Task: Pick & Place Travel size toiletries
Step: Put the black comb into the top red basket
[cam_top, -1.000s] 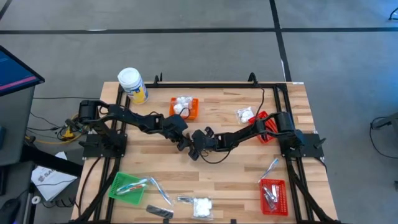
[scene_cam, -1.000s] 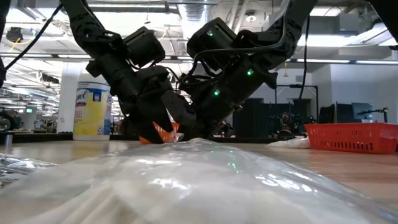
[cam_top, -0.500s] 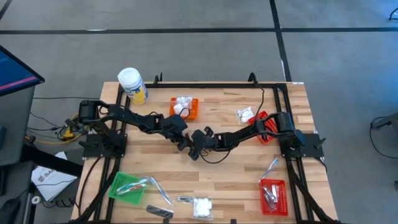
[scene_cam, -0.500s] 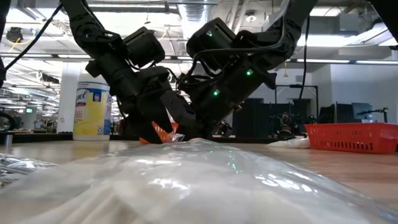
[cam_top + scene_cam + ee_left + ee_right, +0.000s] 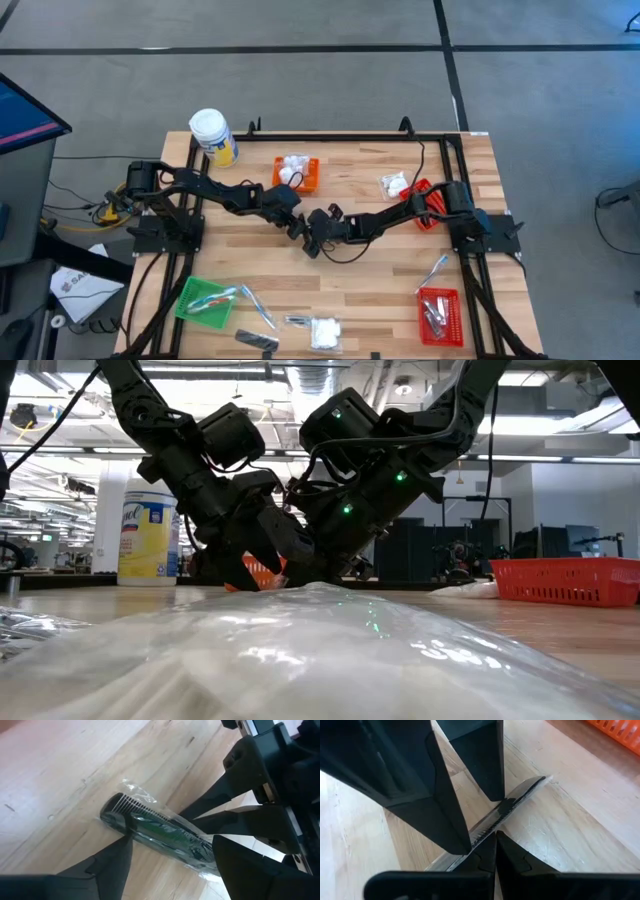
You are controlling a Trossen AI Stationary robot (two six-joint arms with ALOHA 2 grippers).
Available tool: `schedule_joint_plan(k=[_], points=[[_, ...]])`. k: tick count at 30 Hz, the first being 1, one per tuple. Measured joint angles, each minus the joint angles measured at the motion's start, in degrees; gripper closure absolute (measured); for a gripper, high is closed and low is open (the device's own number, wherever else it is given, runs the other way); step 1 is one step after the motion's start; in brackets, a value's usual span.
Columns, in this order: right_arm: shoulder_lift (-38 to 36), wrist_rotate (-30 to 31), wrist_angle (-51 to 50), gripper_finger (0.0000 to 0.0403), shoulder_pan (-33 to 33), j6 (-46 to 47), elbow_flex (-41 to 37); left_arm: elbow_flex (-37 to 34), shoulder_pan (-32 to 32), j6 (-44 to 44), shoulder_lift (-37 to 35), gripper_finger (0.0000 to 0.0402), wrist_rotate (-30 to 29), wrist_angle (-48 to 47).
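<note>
A dark comb in a clear wrapper, one of the travel size toiletries, is at the table's middle between both grippers. My right gripper is shut on it and shows at the middle in the high view. My left gripper is open, with one finger on either side of the comb's middle; I cannot tell whether they touch it. It shows just left of the right one. Both arms hide the comb in the high view. My right gripper pinches the comb near the middle of its length between its two fingers. The fingers slant down from the table's right side and meet the comb crosswise at its long edge, and it runs out to both sides of them. Whether its free ends are on the table I cannot tell.
An orange basket holding white packets stands just behind the grippers, and the jar at the far left. Red baskets are on the right. A green basket and loose packets lie along the near edge.
My left gripper's fingers have spread a little wider around the comb. Both arms have stayed where they were, and the right gripper has kept shut on the comb.
</note>
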Motion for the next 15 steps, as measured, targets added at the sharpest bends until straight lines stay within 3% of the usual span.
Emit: schedule_joint_plan(k=[15], points=[[-1.0, -1.9, -0.5, 0.0403, 2.5, -1.1, 1.7, 0.0, -0.9, -2.7, 0.0, 0.0131, -2.8, 0.5]])
